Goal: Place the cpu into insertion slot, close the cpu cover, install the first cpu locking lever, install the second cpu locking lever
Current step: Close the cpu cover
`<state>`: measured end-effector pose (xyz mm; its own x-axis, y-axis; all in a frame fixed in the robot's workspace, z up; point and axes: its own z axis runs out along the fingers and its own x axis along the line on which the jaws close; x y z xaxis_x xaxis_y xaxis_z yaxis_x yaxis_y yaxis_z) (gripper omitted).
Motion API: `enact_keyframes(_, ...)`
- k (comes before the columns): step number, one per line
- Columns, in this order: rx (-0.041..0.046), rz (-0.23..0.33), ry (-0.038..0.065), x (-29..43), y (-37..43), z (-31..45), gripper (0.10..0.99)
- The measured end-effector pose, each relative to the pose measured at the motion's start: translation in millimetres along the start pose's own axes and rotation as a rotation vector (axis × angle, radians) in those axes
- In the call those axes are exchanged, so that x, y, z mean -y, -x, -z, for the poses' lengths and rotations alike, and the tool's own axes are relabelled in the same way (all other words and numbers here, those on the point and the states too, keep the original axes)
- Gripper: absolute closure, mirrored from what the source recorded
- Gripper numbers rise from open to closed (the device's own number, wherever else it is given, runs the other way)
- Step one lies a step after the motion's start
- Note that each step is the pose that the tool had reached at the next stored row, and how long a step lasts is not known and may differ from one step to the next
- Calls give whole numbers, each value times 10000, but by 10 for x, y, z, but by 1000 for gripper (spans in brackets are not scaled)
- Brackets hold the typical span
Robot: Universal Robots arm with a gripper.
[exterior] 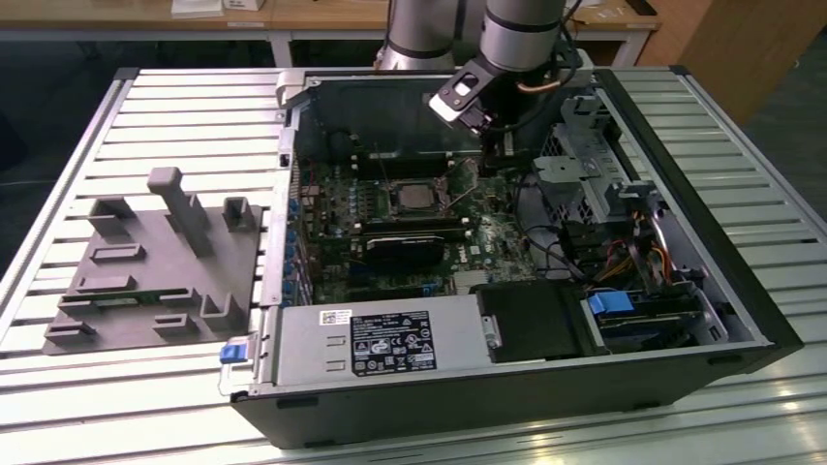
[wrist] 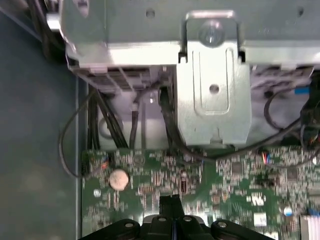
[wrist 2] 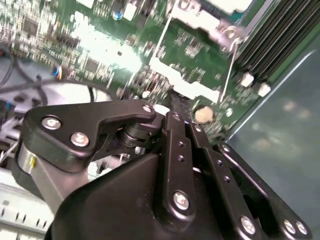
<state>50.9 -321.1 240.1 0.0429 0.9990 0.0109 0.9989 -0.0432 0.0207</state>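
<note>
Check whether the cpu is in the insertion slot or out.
In. The exterior view shows the cpu lying flat, grey top up, inside the insertion slot, apart from the pincer.

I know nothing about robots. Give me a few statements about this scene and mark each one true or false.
1. The computer case lies open on a slatted table. True.
2. The gripper carries the cpu. False: the cpu sits in the insertion slot, and the gripper hangs to the exterior view's right of it.
3. A round coin battery sits on the green circuit board near the gripper. True.
4. The grey fixture stands inside the case. False: it stands on the table, to the exterior view's left of the case.
5. The fingertips are spread wide. False: in the first wrist view they are together with nothing between them.
</note>
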Motion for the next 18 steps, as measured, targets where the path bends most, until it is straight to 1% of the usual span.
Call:
enact_keyframes(2, 15, -4, -345, -3, 0, -4, 984)
enact_keyframes(3, 20, -5, -444, -3, 0, -4, 984)
enact_keyframes(7, 22, -6, -501, -3, 0, -4, 984)
enact_keyframes(9, 20, -5, -500, 23, 1, -4, 984)
enact_keyframes(12, 21, -5, -483, 92, 4, -3, 984)
enact_keyframes(18, 19, -6, -423, 281, 10, 2, 984)
